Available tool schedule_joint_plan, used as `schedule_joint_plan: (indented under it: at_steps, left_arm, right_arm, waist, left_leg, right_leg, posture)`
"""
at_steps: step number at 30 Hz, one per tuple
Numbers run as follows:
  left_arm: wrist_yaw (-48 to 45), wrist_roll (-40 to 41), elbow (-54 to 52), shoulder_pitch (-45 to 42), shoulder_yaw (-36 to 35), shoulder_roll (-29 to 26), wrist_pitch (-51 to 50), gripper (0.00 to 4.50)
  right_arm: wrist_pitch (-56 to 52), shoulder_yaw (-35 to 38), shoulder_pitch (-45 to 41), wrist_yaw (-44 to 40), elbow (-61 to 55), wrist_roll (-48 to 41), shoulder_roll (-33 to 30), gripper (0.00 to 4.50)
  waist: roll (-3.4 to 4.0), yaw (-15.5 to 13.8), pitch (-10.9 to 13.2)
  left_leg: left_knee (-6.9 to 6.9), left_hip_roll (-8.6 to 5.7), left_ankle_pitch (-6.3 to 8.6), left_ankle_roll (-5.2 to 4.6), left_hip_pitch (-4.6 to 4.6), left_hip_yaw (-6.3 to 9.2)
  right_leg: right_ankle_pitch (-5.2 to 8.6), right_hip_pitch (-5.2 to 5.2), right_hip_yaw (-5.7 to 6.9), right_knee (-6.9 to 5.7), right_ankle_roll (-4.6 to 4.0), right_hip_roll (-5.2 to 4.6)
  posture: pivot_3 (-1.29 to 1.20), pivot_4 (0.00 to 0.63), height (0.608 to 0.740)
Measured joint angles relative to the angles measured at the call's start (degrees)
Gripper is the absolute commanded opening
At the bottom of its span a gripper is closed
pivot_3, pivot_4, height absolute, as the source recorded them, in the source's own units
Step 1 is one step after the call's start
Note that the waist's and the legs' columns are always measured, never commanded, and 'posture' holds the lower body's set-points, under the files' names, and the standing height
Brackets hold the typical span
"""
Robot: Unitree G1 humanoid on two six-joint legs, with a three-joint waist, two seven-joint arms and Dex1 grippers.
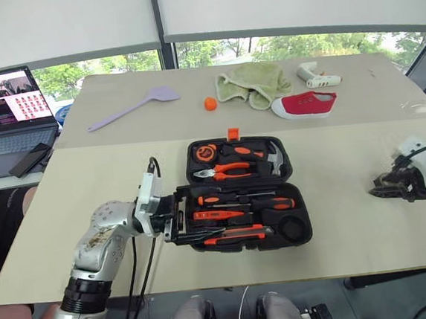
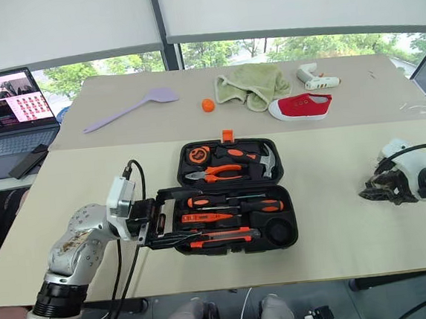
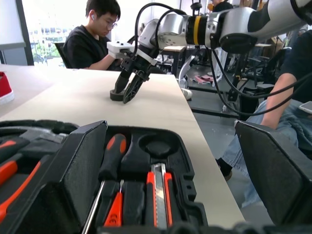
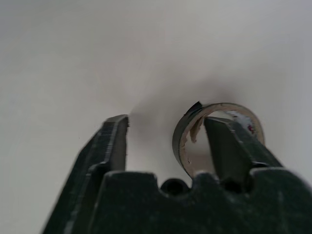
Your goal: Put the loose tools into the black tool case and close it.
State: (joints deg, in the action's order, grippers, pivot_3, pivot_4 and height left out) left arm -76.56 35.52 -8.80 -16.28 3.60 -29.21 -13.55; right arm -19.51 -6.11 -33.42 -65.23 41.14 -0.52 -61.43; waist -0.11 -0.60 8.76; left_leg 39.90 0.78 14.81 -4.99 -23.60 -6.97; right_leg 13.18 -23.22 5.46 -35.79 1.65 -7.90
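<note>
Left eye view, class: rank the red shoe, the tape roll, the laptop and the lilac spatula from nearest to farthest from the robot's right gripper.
1. Tape roll: at the right gripper, right side of the table.
2. Red shoe: far side, right of centre.
3. Lilac spatula: far side, left of centre.
4. Laptop: far left edge.

Both head views look down and forward over the table [image 1: 337, 216], sharing the open tool case [image 1: 238, 194]. The left wrist view looks low across that case toward the right gripper [image 3: 127, 92]; the right wrist view sits close above the tape roll [image 4: 181, 139].
</note>
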Motion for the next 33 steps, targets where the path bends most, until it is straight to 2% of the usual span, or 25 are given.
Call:
schedule_joint_plan:
  at_steps: [2, 4, 5, 9, 11, 14, 17, 19, 23, 28, 29, 33]
  left_arm:
    - [0.0, 0.0, -0.4, 0.7, -0.1, -0.5, 0.1, 4.50]
    - [-0.1, 0.0, -0.5, 0.9, -0.2, -0.8, 0.2, 4.50]
    - [-0.1, 0.0, -0.5, 1.0, -0.3, -0.8, 0.4, 4.50]
    - [-0.6, -0.1, -0.5, 1.2, -0.4, -1.2, 1.1, 4.50]
    - [-1.0, -0.2, -0.3, 1.5, -0.6, -1.4, 1.8, 4.50]
    - [-2.1, -0.1, -0.2, 2.0, -1.3, -1.7, 3.4, 4.50]
    - [-3.6, -0.2, 0.3, 4.2, -2.2, -2.9, 4.6, 4.50]
    - [-4.5, -0.3, 0.6, 5.3, -2.5, -4.0, 5.1, 4.50]
    - [-5.2, -1.2, 0.8, 7.5, -3.0, -5.2, 6.1, 4.50]
    - [-4.1, -1.7, 0.7, 9.2, -4.3, -5.4, 6.2, 4.50]
    - [-3.9, -1.8, 0.7, 9.5, -4.5, -5.4, 6.2, 4.50]
    - [-2.8, -2.0, 0.6, 9.6, -4.5, -5.3, 6.2, 4.50]
  right_arm:
    - [0.3, -0.8, -1.5, -0.7, 2.0, 1.4, 0.0, 1.09]
    - [0.6, -1.1, -2.3, -1.0, 3.6, 2.2, 0.0, 0.29]
    - [1.0, -1.1, -2.5, -1.0, 4.2, 2.3, 0.0, 0.08]
    - [5.4, -0.1, -3.6, -2.6, 5.5, 1.4, 0.8, 0.08]
    - [6.0, 1.8, -3.4, -7.0, 1.7, -2.3, 1.8, 0.08]
    - [1.8, 3.7, -0.8, -16.4, -13.5, -10.9, 1.6, 0.08]
    - [-12.2, 4.5, 4.1, -20.2, -35.3, -20.7, -0.1, 0.08]
    - [-20.6, 4.1, 5.8, -19.5, -47.1, -25.8, -0.1, 0.08]
    - [-29.3, 1.3, 8.1, -14.5, -60.5, -29.2, 0.7, 0.08]
    - [-29.0, -4.4, 14.7, -10.0, -63.7, -24.5, -2.2, 0.08]
    - [-28.0, -4.5, 14.9, -9.6, -63.8, -23.8, -2.5, 0.08]
    - [-26.8, -5.7, 15.0, -8.1, -63.7, -22.3, -2.2, 0.08]
  waist:
    - [0.00, 0.0, 0.0]
    - [0.00, 0.0, 0.0]
    - [0.00, 0.0, 0.0]
    - [0.01, 0.4, 0.0]
    - [0.06, 0.7, 0.0]
    - [0.16, 1.1, 0.1]
    - [0.16, 1.0, 0.1]
    - [0.15, 0.8, 0.1]
    - [0.09, 0.0, 0.1]
    - [0.06, -0.7, 0.1]
    - [0.06, -0.5, 0.1]
    - [0.01, -0.5, 0.2]
  left_leg:
    - [0.01, 0.00, 0.00, 0.00, 0.00, 0.00]
    - [0.02, 0.00, 0.00, 0.01, 0.01, 0.00]
    - [0.01, 0.00, 0.00, 0.01, 0.01, 0.00]
    - [-0.01, 0.01, -0.02, 0.06, 0.02, 0.00]
    - [-0.03, 0.03, -0.05, 0.10, 0.04, 0.01]
    - [-0.09, 0.08, -0.08, 0.16, 0.09, 0.08]
    - [-0.10, 0.10, -0.07, 0.16, 0.06, 0.18]
    - [-0.08, 0.09, 0.07, 0.09, 0.04, 0.23]
    - [-0.03, 0.02, 0.39, 0.44, 0.01, 0.27]
    - [0.10, -0.08, 0.35, 0.32, -0.23, 0.20]
    - [0.10, -0.09, 0.15, -0.03, -0.21, 0.19]
    - [0.10, -0.07, 0.14, 0.00, -0.21, 0.23]
  right_leg:
    - [0.00, 0.02, 0.01, 0.00, 0.01, -0.02]
    - [-0.01, 0.03, 0.02, 0.00, 0.01, -0.02]
    - [0.00, 0.02, 0.01, 0.00, 0.01, -0.03]
    - [0.00, 0.01, 0.01, -0.01, 0.01, -0.01]
    - [-0.01, 0.00, -0.01, -0.02, 0.01, 0.01]
    - [0.00, 0.02, 0.03, -0.05, 0.00, 0.02]
    - [0.01, 0.02, 0.12, -0.03, -0.01, -0.08]
    - [0.00, 0.01, 0.17, -0.01, -0.02, -0.45]
    - [-0.01, -0.05, 0.21, 0.05, -0.02, -0.59]
    - [-0.05, -0.15, 0.26, 0.07, 0.07, -0.53]
    - [-0.06, -0.14, 0.23, 0.06, 0.08, -0.50]
    - [-0.05, -0.13, 0.28, 0.06, 0.08, -0.46]
  posture:
    - [0.00, 0.150, 0.740]
    - [0.00, 0.150, 0.740]
    - [0.00, 0.150, 0.740]
    - [0.00, 0.150, 0.740]
    - [0.00, 0.150, 0.740]
    - [0.00, 0.150, 0.740]
    - [0.00, 0.150, 0.740]
    - [0.00, 0.150, 0.740]
    - [0.00, 0.150, 0.740]
    - [0.00, 0.150, 0.740]
    - [0.00, 0.150, 0.740]
    - [0.00, 0.150, 0.740]
